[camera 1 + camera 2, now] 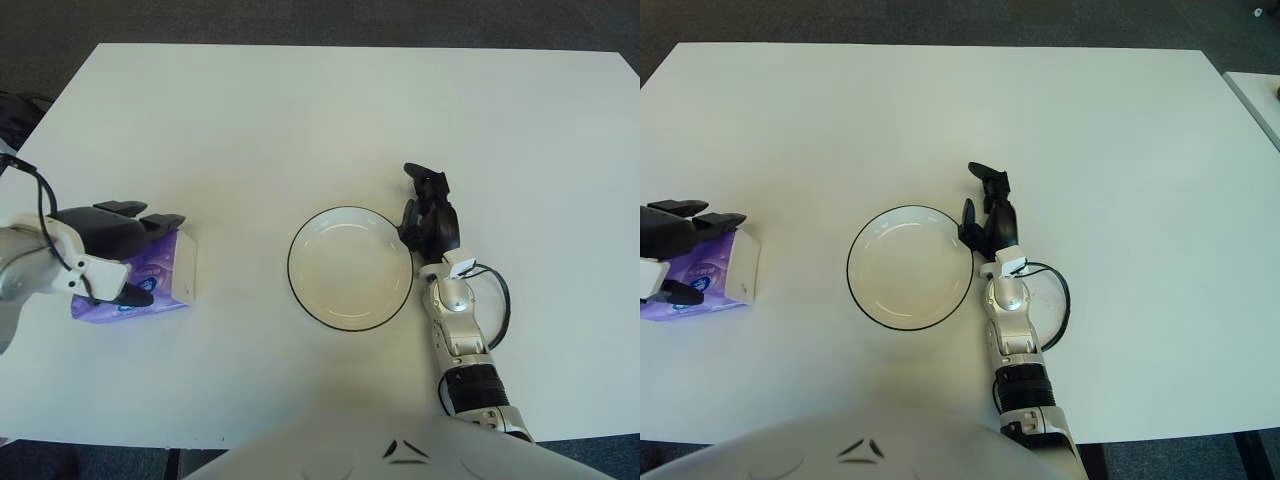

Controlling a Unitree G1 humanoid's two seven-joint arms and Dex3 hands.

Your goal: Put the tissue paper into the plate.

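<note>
Tissue pack (150, 275) and plate (350, 267) on white table (300, 120).

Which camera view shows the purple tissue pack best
The left eye view: the whole tissue pack shows there, with the left hand closing over its top. In the right eye view the pack sits at the frame's left edge, partly cut off. The right hand shows beside the plate, on its right.
</note>
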